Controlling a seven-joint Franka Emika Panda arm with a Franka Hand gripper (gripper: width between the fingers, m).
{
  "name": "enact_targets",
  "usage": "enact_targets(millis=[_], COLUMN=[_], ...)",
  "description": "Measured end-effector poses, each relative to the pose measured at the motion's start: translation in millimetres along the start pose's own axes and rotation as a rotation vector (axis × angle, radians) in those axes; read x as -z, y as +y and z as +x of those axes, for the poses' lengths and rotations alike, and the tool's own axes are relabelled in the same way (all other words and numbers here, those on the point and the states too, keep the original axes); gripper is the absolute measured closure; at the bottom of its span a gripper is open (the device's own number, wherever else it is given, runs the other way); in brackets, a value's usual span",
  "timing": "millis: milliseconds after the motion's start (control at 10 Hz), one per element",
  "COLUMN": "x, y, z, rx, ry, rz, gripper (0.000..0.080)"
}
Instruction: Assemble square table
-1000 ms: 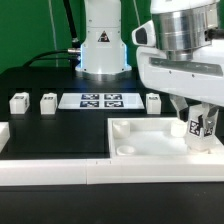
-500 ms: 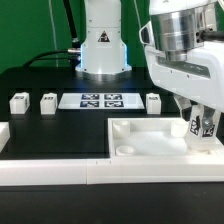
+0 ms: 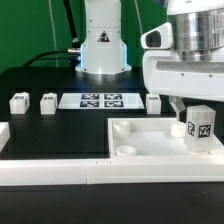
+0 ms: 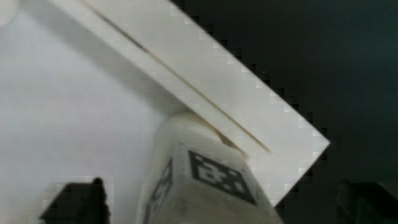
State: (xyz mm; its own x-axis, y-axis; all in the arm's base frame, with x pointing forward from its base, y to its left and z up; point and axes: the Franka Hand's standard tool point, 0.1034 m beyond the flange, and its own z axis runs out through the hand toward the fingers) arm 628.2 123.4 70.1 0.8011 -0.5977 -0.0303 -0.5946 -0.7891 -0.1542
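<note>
My gripper [image 4: 221, 204] is open, with a finger [image 4: 75, 201] on each side of the leg [image 3: 200, 125] and clear of it. The leg stands upright just beneath me, inside the top [image 3: 140, 135], close to its rim. Three other legs [image 3: 48, 101] sit well away from me, beside the marker board [image 3: 100, 100].

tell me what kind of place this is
Likely a robotics lab bench: a robot arm reaches over a black table, a marker board of printed tags lies on it, and white tagged leg blocks stand beside the board.
</note>
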Motion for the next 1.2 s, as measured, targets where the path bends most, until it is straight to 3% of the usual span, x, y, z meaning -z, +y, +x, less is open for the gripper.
enact_targets(millis=[300, 500, 600, 700, 800, 900, 1200], x=[4.9, 3.9, 3.4, 3.0, 2.6, 2.5, 2.2], y=[-0.1, -1.2, -0.9, -1.2, -0.5, 1.3, 3.0], z=[8.7, 7.6, 7.5, 7.0, 7.0, 8.2, 9.3], rx=[0.469, 0.445, 0.441, 0.391, 0.315, 0.275, 0.095], ry=[0.037, 0.037, 0.037, 0.036, 0.034, 0.035, 0.035], rz=[-0.024, -0.021, -0.021, -0.019, -0.017, -0.018, -0.014], gripper=[0.0151, 0.0151, 0.025, 0.025, 0.0453, 0.05, 0.05])
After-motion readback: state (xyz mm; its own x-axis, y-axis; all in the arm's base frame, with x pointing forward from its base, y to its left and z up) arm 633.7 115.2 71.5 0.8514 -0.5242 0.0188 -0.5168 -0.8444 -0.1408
